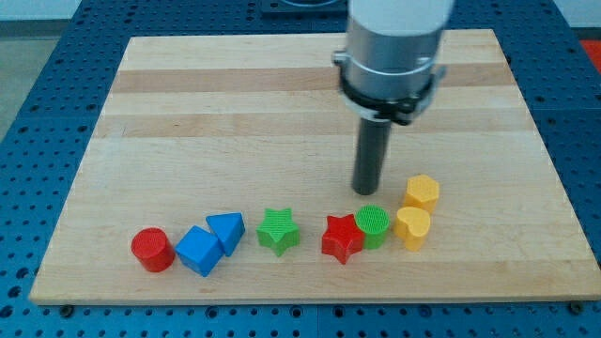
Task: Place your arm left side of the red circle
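The red circle sits near the view's bottom left of the wooden board. My tip is far to its right, just above the green circle and left of the yellow hexagon. The rod hangs from the grey arm at the view's top.
Along the view's bottom, right of the red circle, lie a blue cube, a blue triangle, a green star, a red star and a yellow heart.
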